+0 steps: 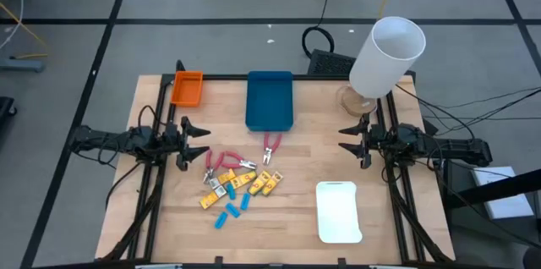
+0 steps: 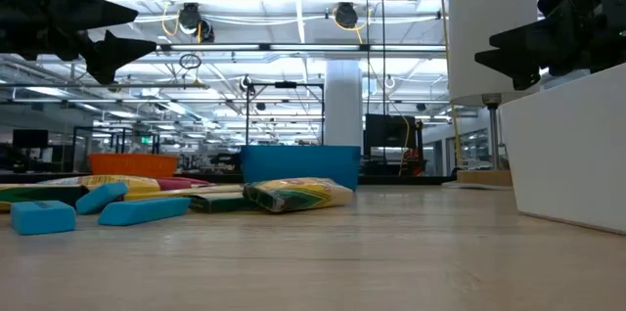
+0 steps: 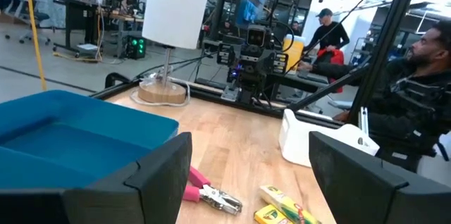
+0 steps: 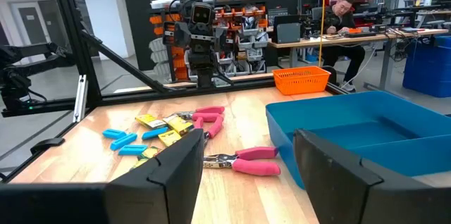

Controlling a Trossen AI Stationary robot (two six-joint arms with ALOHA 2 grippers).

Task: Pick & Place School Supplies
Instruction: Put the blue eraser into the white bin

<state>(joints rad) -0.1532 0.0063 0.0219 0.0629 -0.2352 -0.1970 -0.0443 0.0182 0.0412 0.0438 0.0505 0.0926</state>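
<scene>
So nothing's been grabbed yet. Lowest in the overhead frame sits the white tray (image 1: 338,211) at lower right. Just above and left of it, the supplies are heaped left of centre: light-blue blocks (image 1: 232,211), yellow pieces (image 1: 254,184) and pink-handled pliers (image 1: 223,161), with one more pair (image 1: 271,145) lying right below the blue tray (image 1: 270,100). They look dumped in one pile, probably for sorting into trays. The left gripper (image 1: 196,142) hangs at mid-left and the right gripper (image 1: 348,139) at mid-right, both spread open and empty (parked, I'd guess). The orange tray (image 1: 187,88) sits upper left, and the lamp (image 1: 382,57) upper right.
</scene>
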